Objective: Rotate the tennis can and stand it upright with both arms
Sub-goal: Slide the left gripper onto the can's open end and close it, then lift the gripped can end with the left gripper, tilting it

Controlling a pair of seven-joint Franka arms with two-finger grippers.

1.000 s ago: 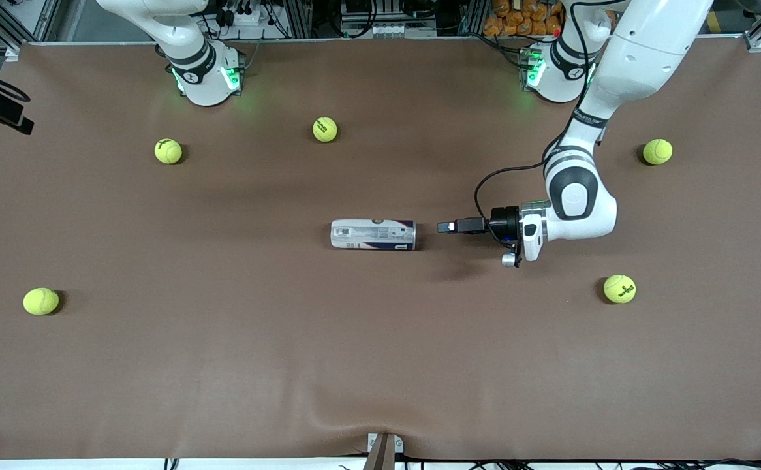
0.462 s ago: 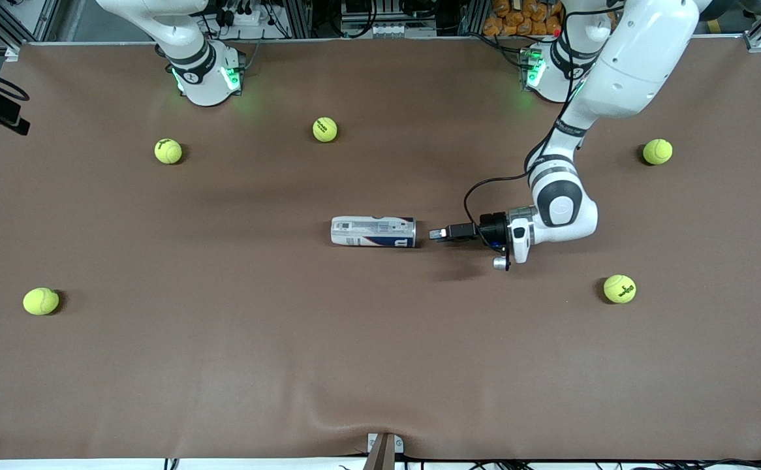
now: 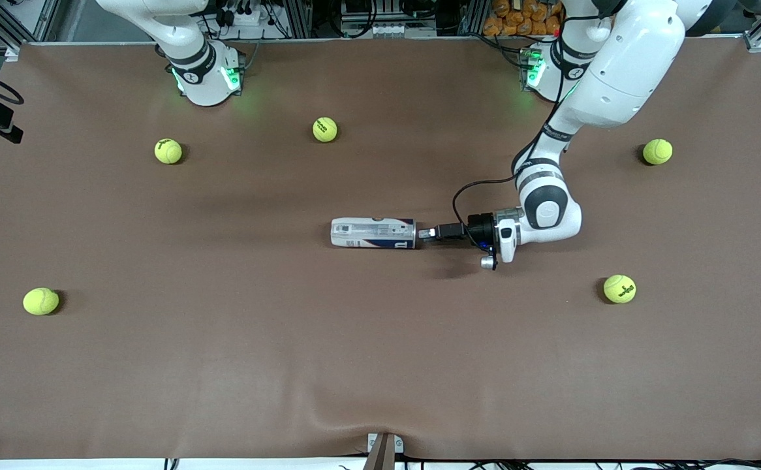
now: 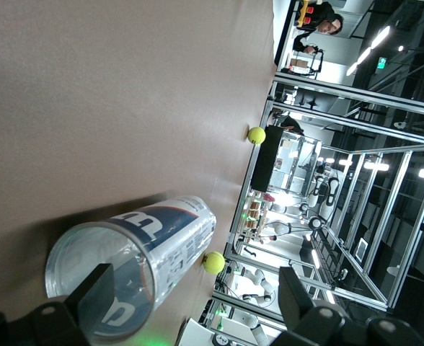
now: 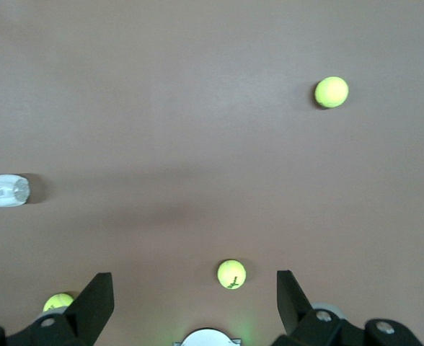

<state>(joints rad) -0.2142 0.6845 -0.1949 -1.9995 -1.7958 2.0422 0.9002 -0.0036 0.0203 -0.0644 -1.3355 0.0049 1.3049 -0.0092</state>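
Tennis can (image 3: 372,234) lying on its side mid-table on the brown table cover (image 3: 289,365), long axis running between the two arms' ends of the table, label with navy band and white "n" facing up. Clear end of the can (image 4: 104,285) pointing toward the left arm's end, seen close up in the left wrist view.

Left gripper (image 3: 427,234) low over the cover, level with the can, right at that end, touching or just short of it, cannot tell. Fingers (image 4: 96,288) spread wide, one in front of the can's mouth, nothing grasped. Left arm (image 3: 605,78) reaching out from its base, wrist bent sideways.

Right gripper (image 5: 194,303) high over the cover near its own base, fingers apart, released, empty; visible at the left edge of the front view. Right arm (image 3: 171,32) waiting, folded over its base. Can's end (image 5: 3,191) at the edge of the right wrist view.

Five tennis balls (image 3: 325,129) scattered well apart from the can: two toward the right arm's base (image 3: 168,151), one near the cover's corner at that end (image 3: 41,301), two at the left arm's end (image 3: 657,151) (image 3: 619,288).
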